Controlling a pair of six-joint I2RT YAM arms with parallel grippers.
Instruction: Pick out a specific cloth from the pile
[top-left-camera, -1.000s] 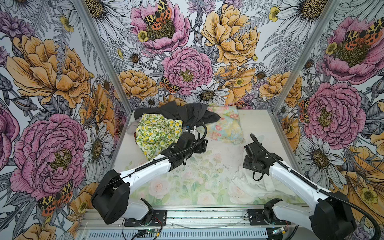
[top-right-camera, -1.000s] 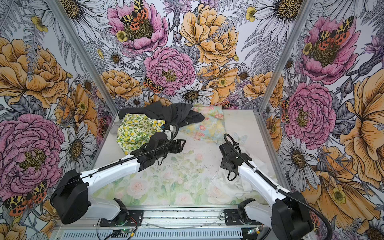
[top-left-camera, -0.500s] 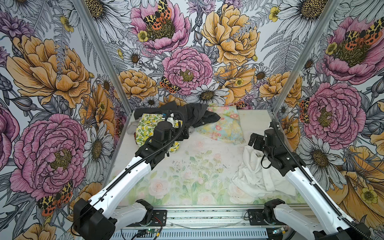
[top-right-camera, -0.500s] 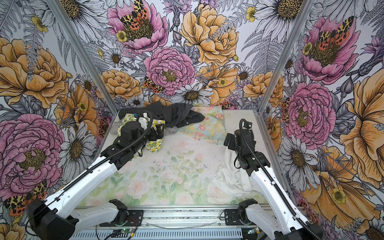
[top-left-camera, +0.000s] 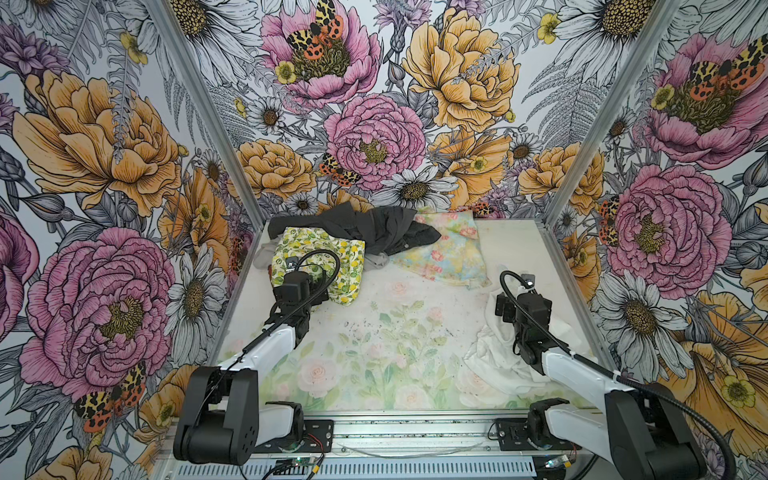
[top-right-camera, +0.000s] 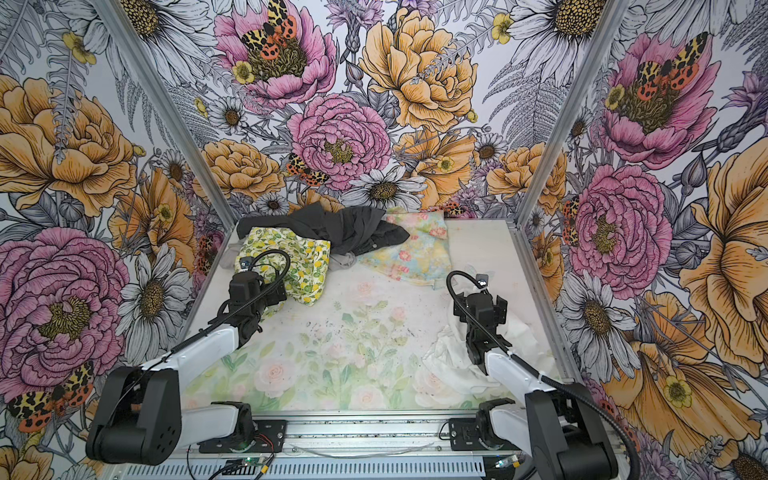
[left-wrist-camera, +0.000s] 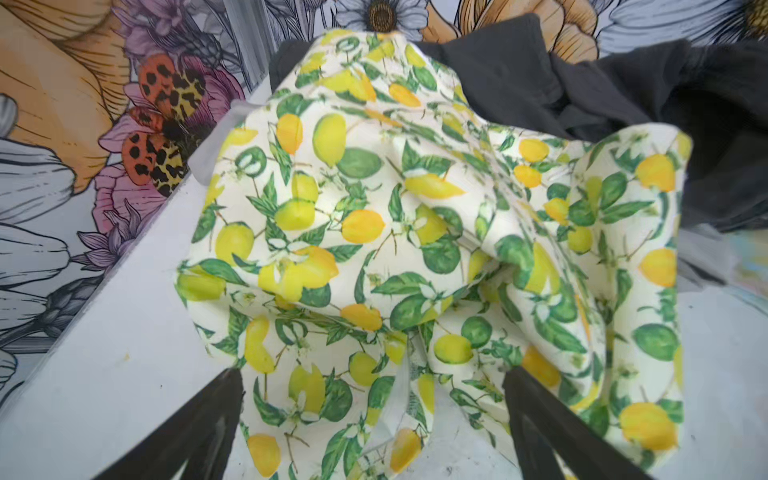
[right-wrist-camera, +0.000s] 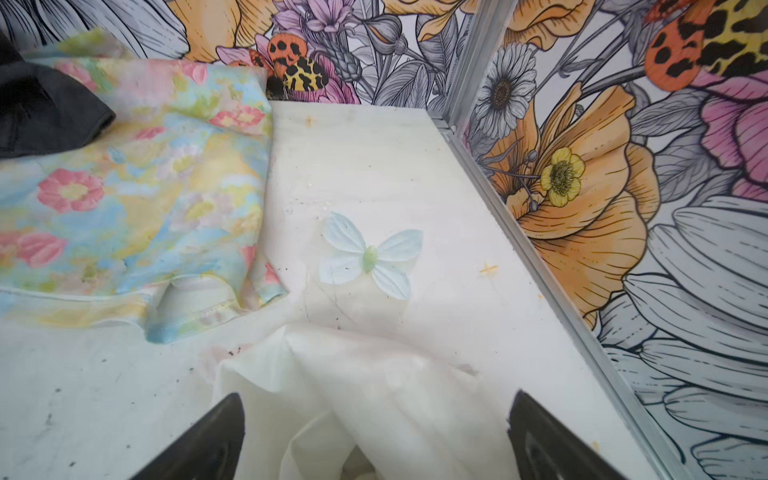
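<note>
Dropped since a moment ago, the cloth (top-left-camera: 494, 357) lies crumpled on the worktop (top-left-camera: 374, 299) at near right, well apart from the pile (top-left-camera: 374, 228) at far left. Thin, limp and light, it should pinch best at a raised fold. Right claw (right-wrist-camera: 376, 399) and left claw (left-wrist-camera: 372, 374) both gape wide, empty.

Thin, matt white fabric for the cloth (top-left-camera: 492, 361); thicker matt weave for the dark grey garment (top-left-camera: 374, 224); smooth printed fabric for the lemon-print cloth (left-wrist-camera: 374, 249). Matt, scuffed print on the surface (top-left-camera: 374, 332). Brushed metal along the front rail (top-left-camera: 415, 432).
</note>
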